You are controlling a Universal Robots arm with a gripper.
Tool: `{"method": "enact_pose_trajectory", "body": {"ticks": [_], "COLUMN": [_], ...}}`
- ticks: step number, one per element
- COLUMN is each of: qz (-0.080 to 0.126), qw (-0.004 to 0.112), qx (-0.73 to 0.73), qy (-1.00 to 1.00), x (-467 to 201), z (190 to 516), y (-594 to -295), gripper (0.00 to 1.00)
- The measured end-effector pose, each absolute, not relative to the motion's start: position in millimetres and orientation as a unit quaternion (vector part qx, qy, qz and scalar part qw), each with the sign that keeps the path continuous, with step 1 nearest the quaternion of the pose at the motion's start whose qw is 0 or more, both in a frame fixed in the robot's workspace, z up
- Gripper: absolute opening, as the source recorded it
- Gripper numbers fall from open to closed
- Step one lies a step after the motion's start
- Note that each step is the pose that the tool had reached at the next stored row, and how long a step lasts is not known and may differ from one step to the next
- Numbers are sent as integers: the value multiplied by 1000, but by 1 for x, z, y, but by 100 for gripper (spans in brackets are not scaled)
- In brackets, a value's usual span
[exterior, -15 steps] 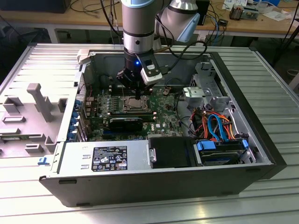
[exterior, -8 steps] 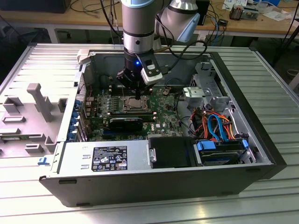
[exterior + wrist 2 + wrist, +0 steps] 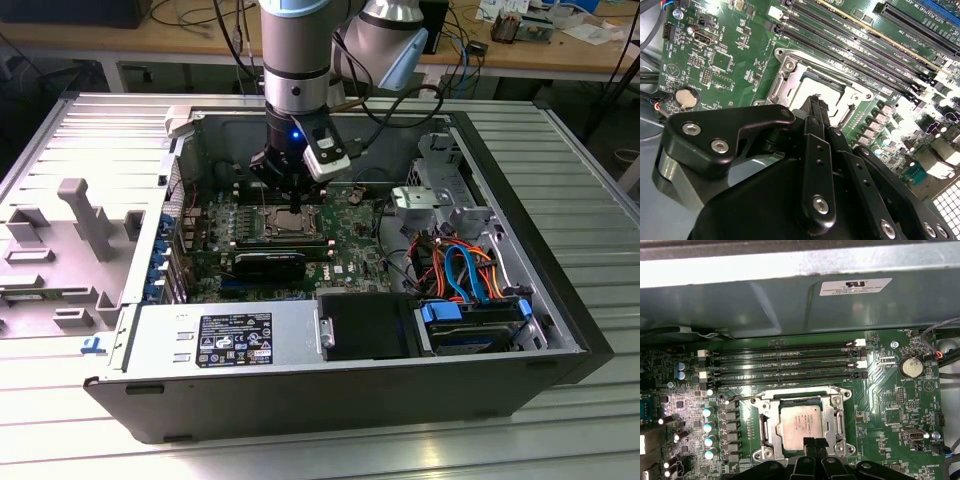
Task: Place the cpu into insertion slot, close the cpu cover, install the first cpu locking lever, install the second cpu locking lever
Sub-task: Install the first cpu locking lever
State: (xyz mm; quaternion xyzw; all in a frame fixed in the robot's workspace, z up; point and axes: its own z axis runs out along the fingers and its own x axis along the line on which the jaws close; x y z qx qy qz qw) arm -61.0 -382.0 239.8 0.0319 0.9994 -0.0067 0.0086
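Dull silver cpu [image 3: 801, 426] sitting flat in the insertion slot [image 3: 763, 427], light but fragile, edge-grip only, gripper [image 3: 814, 444] pinched narrow, empty.

A ribbed grey metal table [image 3: 590, 200] is seen across the frame; a cluttered wooden bench [image 3: 130, 40] is set along the top.

An open computer case [image 3: 560, 300] lies on a ribbed metal table [image 3: 560, 140]. Inside, a power supply [image 3: 225, 340] fills the near side, with a drive bay [image 3: 470, 325] and coloured cables [image 3: 460, 265] to the exterior view's right. Long black memory slots [image 3: 785, 365] run beside a coin battery [image 3: 911, 366].
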Motion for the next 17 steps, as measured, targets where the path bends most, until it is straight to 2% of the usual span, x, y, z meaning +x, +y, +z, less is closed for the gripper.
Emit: {"method": "enact_pose_trajectory", "body": {"ticks": [17], "qz": [-7], "qw": [9], "qx": [20], "qy": [1000], "x": [-61], "z": [240], "y": [-382], "gripper": [11]}}
